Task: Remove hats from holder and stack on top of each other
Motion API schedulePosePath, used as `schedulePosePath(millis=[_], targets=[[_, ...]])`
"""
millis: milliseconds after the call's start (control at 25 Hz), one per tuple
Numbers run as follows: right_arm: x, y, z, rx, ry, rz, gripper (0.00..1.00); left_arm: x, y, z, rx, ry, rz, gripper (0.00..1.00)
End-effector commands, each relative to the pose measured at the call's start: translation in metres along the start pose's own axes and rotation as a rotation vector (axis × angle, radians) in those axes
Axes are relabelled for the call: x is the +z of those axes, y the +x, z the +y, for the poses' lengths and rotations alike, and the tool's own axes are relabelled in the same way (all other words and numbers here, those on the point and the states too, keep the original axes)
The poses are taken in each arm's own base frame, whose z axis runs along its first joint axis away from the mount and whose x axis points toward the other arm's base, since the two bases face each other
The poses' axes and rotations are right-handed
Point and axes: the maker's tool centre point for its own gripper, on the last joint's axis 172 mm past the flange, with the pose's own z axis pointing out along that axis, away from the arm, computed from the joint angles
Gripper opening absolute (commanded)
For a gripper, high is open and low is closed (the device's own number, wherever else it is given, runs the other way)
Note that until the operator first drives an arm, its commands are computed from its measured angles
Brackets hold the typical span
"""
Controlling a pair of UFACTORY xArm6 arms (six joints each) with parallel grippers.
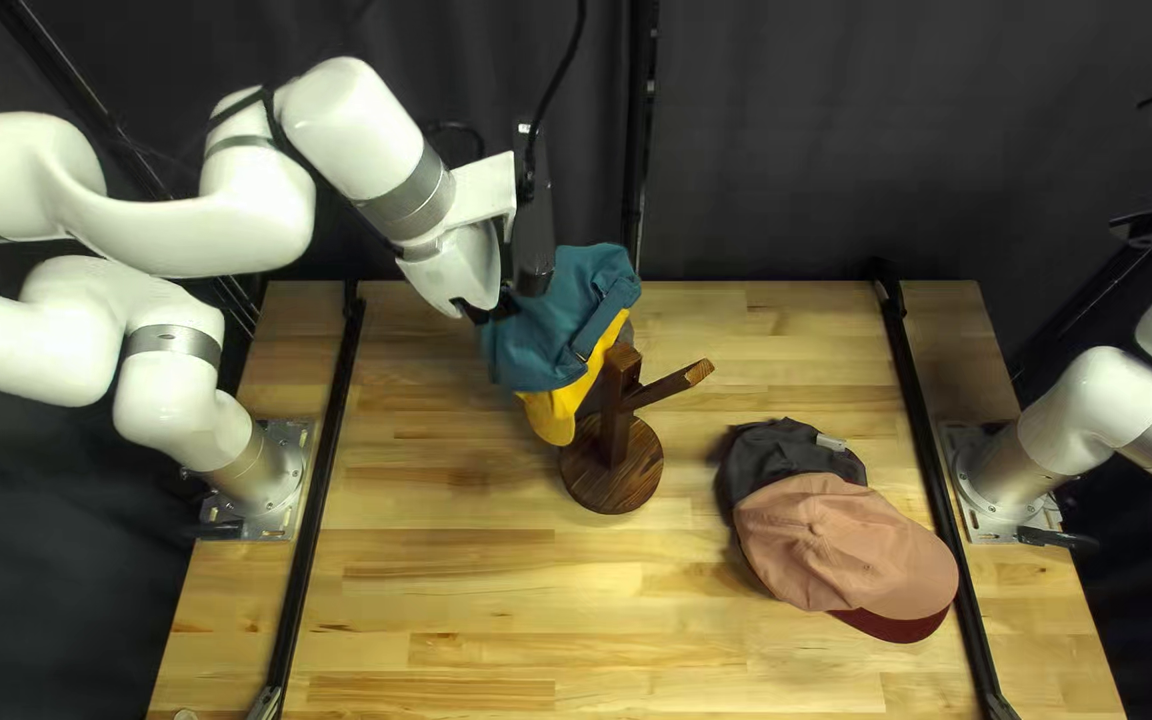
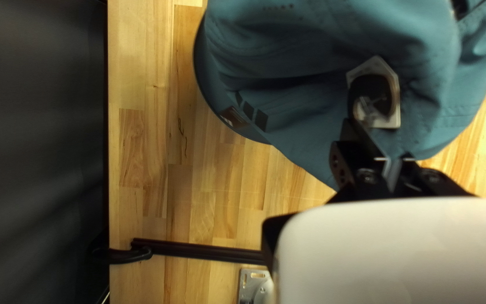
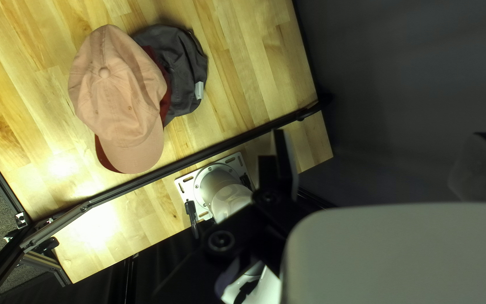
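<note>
Seen from above, the dark wooden hat holder with a round base stands mid-way across the pale wooden table. A teal cloth cap drapes over the holder's top, with yellow cloth showing beneath it. The left gripper is clamped on the cap at the holder's left. To the holder's right, a pink cloth cap lies on a dark grey cap.

The left wrist view shows the left gripper pinching the teal cloth cap.

In the right wrist view, the right gripper hangs spread and empty, well apart from the pink cloth cap.
</note>
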Motion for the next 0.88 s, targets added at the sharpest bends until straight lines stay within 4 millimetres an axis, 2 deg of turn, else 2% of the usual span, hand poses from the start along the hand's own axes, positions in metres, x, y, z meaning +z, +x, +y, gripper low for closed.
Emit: schedulePosePath(millis=[40, 200, 440, 640, 880], targets=[[0.000, 0.000, 0.000, 0.000, 0.000, 0.000, 1.00, -0.020, 0.006, -0.004, 0.011, 0.018, -0.017, 0.00], [0.000, 0.000, 0.000, 0.000, 0.000, 0.000, 1.00, -0.043, 0.011, -0.010, 0.027, 0.043, -0.026, 0.00], [0.000, 0.000, 0.000, 0.000, 0.000, 0.000, 1.00, -0.067, 0.007, -0.015, 0.040, 0.073, -0.022, 0.00], [0.000, 0.000, 0.000, 0.000, 0.000, 0.000, 1.00, -0.087, -0.005, -0.019, 0.042, 0.095, -0.013, 0.00], [0.000, 0.000, 0.000, 0.000, 0.000, 0.000, 1.00, -0.121, -0.033, -0.031, 0.036, 0.127, 0.023, 0.00]])
